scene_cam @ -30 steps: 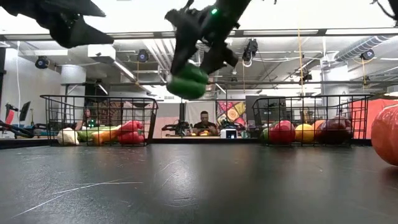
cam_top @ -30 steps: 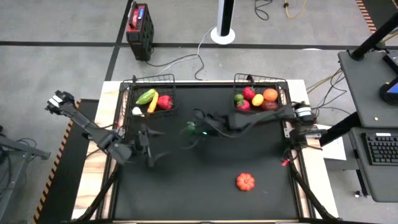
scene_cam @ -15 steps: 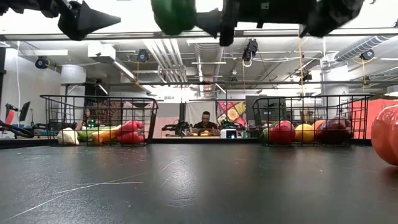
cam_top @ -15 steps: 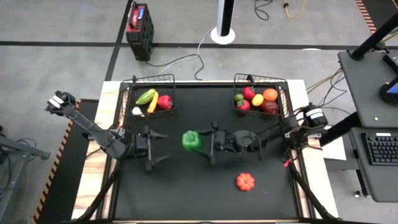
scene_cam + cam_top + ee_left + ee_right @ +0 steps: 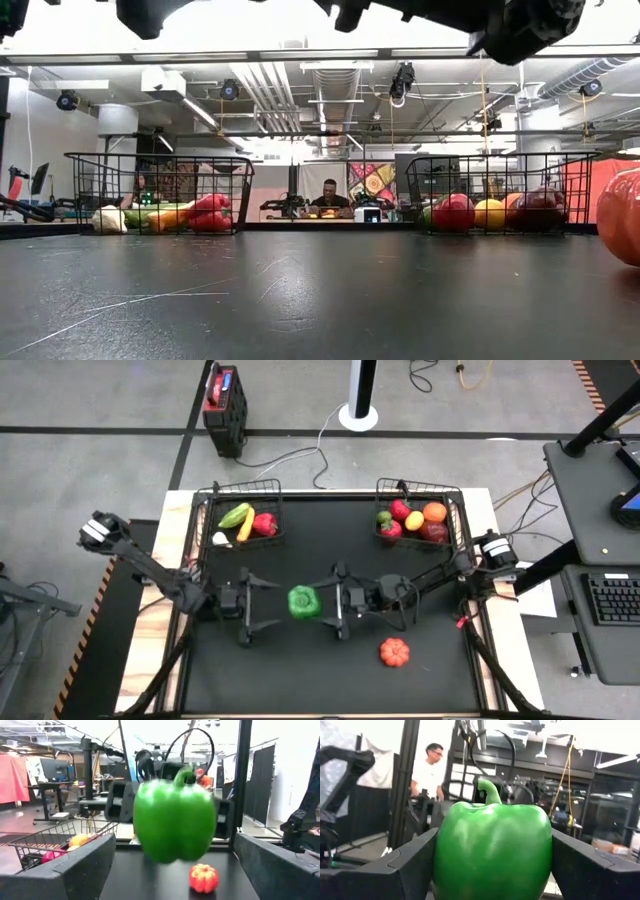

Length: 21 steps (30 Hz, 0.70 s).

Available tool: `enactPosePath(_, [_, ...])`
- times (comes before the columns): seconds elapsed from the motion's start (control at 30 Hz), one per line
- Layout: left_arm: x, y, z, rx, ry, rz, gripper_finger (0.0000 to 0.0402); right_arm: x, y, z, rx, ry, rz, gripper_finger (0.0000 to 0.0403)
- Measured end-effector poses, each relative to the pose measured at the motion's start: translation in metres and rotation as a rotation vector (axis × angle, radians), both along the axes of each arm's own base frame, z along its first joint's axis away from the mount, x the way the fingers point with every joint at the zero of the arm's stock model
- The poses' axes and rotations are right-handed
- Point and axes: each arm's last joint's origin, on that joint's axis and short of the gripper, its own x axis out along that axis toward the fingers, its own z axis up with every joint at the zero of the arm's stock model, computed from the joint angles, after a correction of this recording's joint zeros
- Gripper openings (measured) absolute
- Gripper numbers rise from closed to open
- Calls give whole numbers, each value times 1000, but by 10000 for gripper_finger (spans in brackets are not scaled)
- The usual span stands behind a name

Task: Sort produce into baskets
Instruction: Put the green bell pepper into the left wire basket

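While our right gripper (image 5: 322,603) clamps its dark fingers (image 5: 415,857) on the glossy, lobed green pepper (image 5: 303,601) above the worktop (image 5: 330,660), our left gripper (image 5: 270,600) faces it, fingers (image 5: 82,865) spread wide, pepper just beyond their tips.

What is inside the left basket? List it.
In the left basket: a green vegetable, a yellow piece, a red pepper and a white piece. Whether smaller produce lies beneath them cannot be seen.

Green pepper (image 5: 303,601) between both hands
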Motion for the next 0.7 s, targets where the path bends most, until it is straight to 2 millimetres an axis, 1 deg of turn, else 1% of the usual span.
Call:
enactPosePath(0.17, [12, 2, -1, 4, 1, 10, 389, 2, 3, 8, -13, -27, 44, 324])
enactPosePath(0.3, [27, -2, 0, 32, 5, -75, 389, 4, 4, 10, -29, -34, 46, 324])
enactPosePath(0.5, [48, -9, 5, 83, 13, -47, 389, 6, 5, 10, -37, -10, 53, 324])
enactPosePath(0.63, [54, -12, 10, 116, 3, -41, 387, 5, 6, 10, -34, -9, 58, 324])
enactPosePath(0.7, [55, -12, 11, 118, 0, -41, 377, 5, 8, 10, -39, -8, 59, 324])
